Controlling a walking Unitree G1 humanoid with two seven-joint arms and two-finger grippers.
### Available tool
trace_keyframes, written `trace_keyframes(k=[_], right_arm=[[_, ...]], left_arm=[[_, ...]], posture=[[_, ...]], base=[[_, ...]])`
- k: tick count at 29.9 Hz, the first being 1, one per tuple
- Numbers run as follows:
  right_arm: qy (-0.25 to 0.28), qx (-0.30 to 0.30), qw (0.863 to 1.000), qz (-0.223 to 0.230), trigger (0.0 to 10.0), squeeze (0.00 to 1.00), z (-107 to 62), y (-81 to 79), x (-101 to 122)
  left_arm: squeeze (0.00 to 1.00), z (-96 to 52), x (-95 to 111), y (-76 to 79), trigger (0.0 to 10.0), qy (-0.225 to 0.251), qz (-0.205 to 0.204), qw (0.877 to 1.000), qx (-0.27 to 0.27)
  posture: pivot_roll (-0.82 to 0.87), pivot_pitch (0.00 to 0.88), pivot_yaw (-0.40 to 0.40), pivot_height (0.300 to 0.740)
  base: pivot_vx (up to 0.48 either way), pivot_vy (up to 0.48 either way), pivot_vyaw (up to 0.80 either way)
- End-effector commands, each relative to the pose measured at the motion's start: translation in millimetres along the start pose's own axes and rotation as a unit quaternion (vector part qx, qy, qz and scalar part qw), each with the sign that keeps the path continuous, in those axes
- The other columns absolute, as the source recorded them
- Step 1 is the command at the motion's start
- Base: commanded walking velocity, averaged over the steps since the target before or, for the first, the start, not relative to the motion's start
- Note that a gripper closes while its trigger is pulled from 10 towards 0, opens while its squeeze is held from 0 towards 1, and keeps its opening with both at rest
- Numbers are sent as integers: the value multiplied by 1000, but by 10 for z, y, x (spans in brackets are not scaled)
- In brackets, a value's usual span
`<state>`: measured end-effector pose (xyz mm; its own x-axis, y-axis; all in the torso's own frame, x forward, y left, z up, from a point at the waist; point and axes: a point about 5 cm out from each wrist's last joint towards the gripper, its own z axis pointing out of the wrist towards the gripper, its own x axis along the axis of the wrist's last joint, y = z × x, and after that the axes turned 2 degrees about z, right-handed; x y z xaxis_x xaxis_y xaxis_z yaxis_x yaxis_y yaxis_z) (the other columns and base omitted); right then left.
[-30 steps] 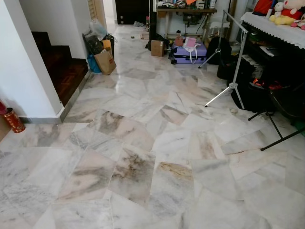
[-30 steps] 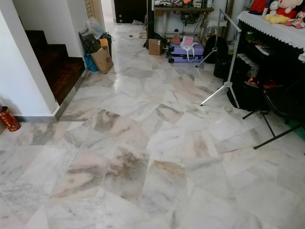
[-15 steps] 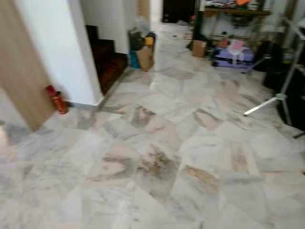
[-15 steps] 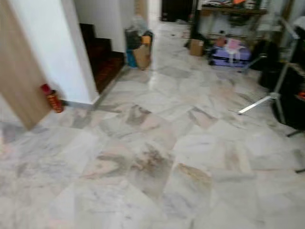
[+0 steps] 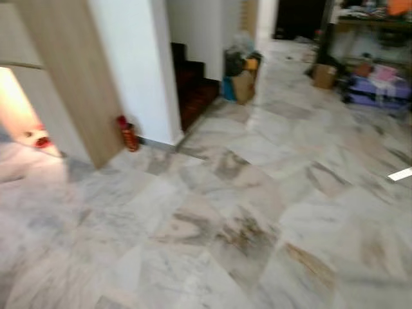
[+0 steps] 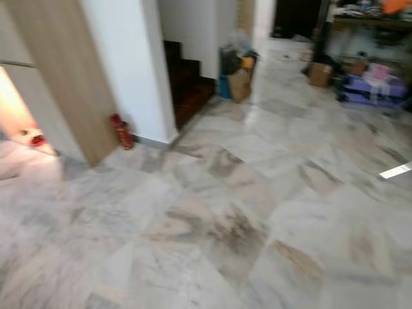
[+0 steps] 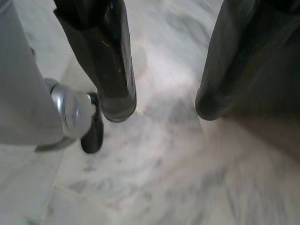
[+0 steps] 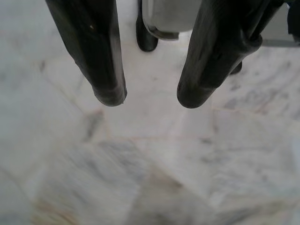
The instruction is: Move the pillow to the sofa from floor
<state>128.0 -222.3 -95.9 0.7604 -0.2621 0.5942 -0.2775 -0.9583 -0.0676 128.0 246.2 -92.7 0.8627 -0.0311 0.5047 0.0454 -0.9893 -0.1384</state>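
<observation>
The robot is searching across the marble floor (image 5: 257,193) for the pillow, which I cannot locate, with the left gripper (image 7: 161,108) and right gripper (image 8: 150,96) hanging spread and empty, so the next move is probably scanning past the wooden panel (image 5: 71,77) at far left.

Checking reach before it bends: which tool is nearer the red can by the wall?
Left, probably. The red can stands ahead on the left; left tool and right tool both hang open over marble floor, apart from it.
</observation>
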Motion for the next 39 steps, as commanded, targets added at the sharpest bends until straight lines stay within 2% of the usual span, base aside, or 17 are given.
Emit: trace_keyframes(k=[1,11,17,18,23,39], right_arm=[[-2,11,1000,-5,10000,0,17,-73,10],[-1,11,1000,-21,10000,0,32,-22,83],[1,12,1000,-29,10000,0,44,-8,133],[1,11,1000,-29,10000,0,51,2,160],[2,12,999,-30,10000,0,59,3,184],[-16,9,1000,-23,10000,0,39,-9,78]], left_arm=[[0,-24,-114,-37,10000,-25,-7,1000,7],[0,-68,-263,-59,10000,-38,-23,999,14],[0,-49,-243,56,10000,-35,-23,999,6],[0,-21,-180,156,10000,-30,-25,999,2],[0,-1,-127,226,10000,-25,-21,999,-2],[0,-16,-173,153,10000,-34,-12,999,8]], posture=[[-75,0,14,740],[-68,0,-24,740],[-68,0,-38,740],[-68,0,-40,740],[-65,0,-37,740],[-58,0,-15,740]], base=[[0,0,800],[0,0,800],[0,0,800],[0,0,800],[0,0,800],[0,0,800]])
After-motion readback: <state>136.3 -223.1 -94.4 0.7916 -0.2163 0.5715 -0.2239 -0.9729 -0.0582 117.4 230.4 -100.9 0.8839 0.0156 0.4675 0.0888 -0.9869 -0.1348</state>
